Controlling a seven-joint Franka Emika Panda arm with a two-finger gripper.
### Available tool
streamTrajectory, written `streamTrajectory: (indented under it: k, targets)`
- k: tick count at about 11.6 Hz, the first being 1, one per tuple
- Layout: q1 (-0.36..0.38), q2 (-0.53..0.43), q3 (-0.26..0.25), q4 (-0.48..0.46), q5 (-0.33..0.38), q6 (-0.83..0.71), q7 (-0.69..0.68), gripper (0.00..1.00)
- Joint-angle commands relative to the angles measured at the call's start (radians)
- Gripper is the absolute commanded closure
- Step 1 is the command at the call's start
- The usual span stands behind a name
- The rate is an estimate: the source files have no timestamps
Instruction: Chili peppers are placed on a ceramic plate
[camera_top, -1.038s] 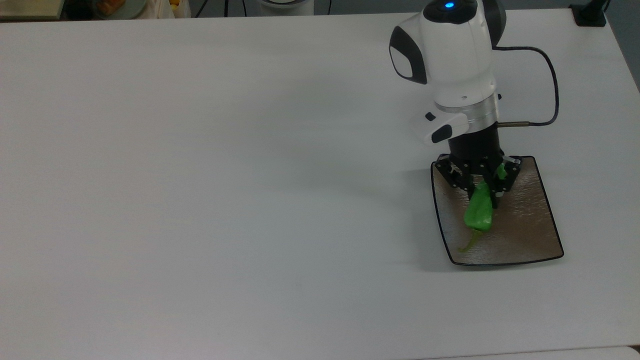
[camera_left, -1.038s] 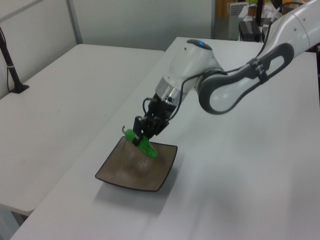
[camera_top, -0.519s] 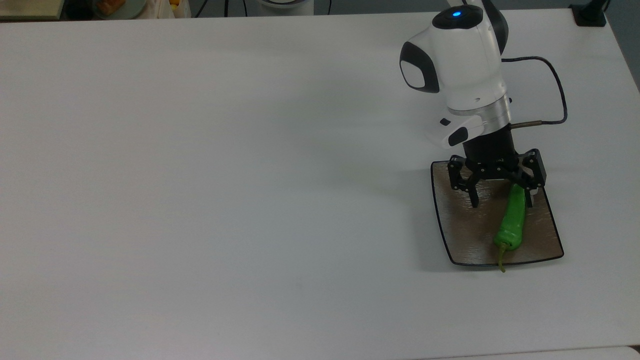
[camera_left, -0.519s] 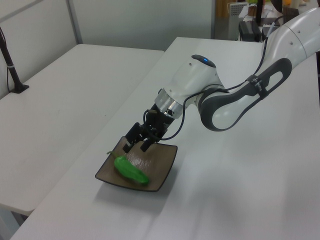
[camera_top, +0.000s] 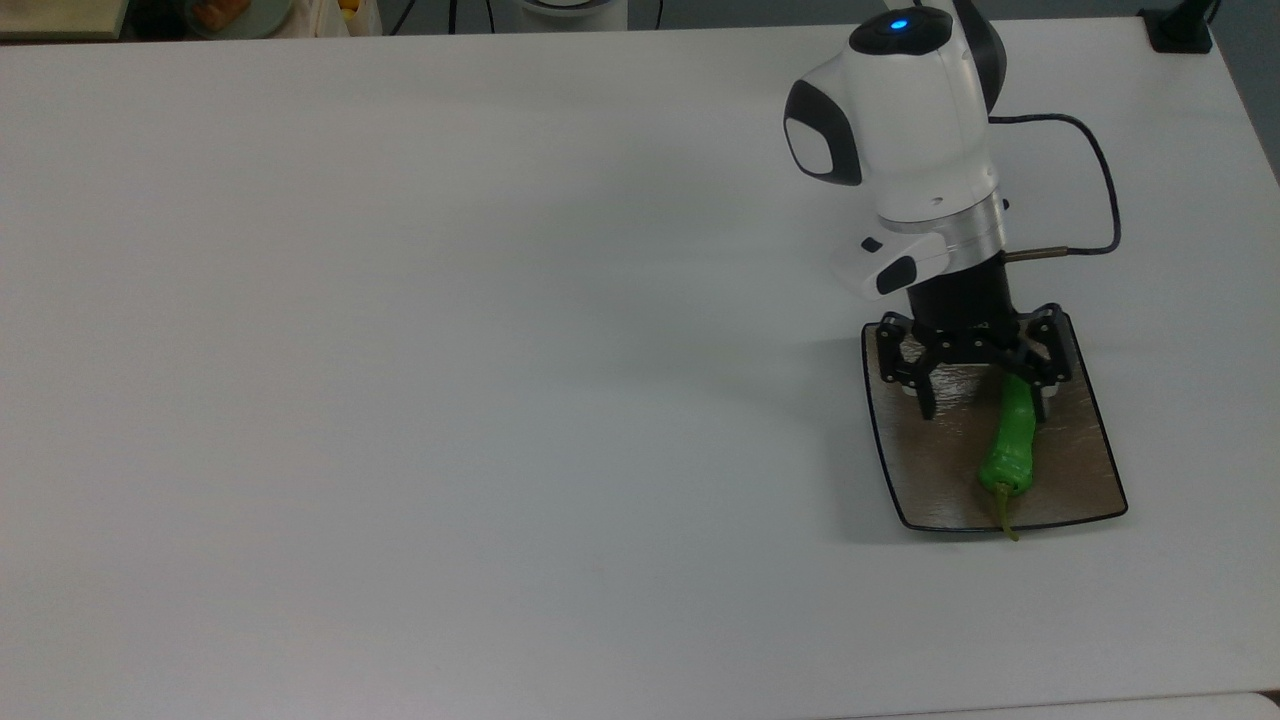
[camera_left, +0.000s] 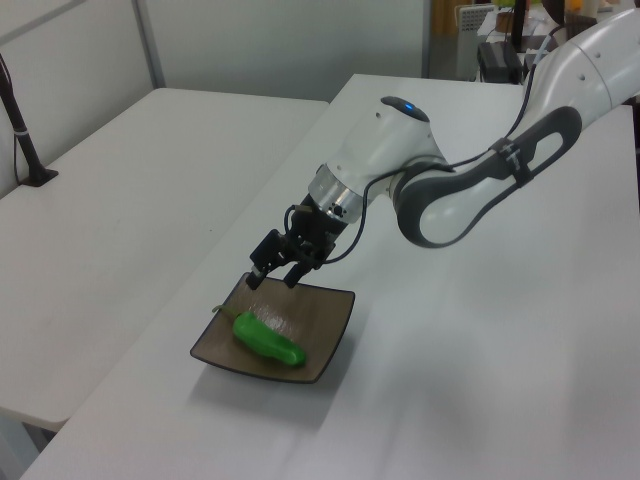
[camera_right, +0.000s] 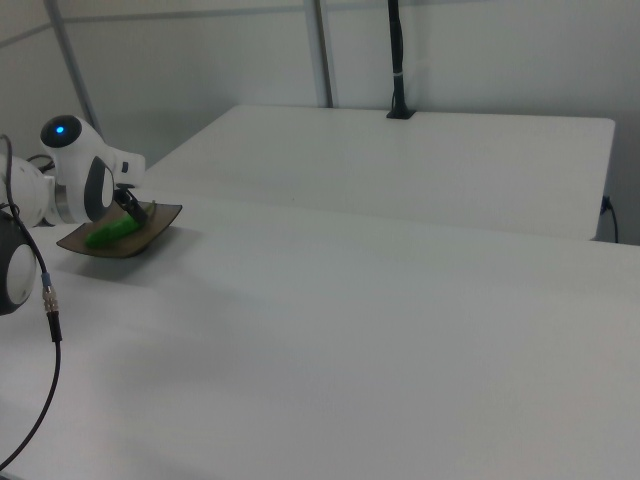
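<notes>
One green chili pepper lies lengthwise on the ceramic plate, just below the wide-open, empty gripper.

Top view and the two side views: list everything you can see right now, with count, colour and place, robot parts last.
pepper: one, bright green, lying on the plate, stem past the plate's near edge in the top view
plate: one, brown with dark rim, at the top view's right on the table
table: one, white, under everything
cable: one, black, looping off the arm's wrist
arm: one, white and black, above the plate
gripper: one, black, jaws open, over the plate's far end
</notes>
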Motion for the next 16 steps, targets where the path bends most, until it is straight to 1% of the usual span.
streamTrajectory:
  k: [1,4,5,8,11,13,16]
  targets:
    - [-0.021,-0.098,-0.004,-0.028,-0.014,-0.231,-0.037,0.00]
    - [-0.032,-0.163,-0.002,-0.031,0.002,-0.484,-0.152,0.00]
    - [-0.031,-0.195,-0.002,-0.053,0.000,-0.564,-0.195,0.00]
    - [-0.038,-0.287,-0.002,-0.077,0.003,-0.746,-0.293,0.00]
    - [-0.064,-0.345,-0.016,-0.079,0.002,-0.964,-0.485,0.00]
    - [-0.084,-0.417,-0.051,-0.146,0.000,-1.024,-0.586,0.00]
    - [-0.083,-0.517,-0.143,-0.257,0.002,-1.025,-0.654,0.00]
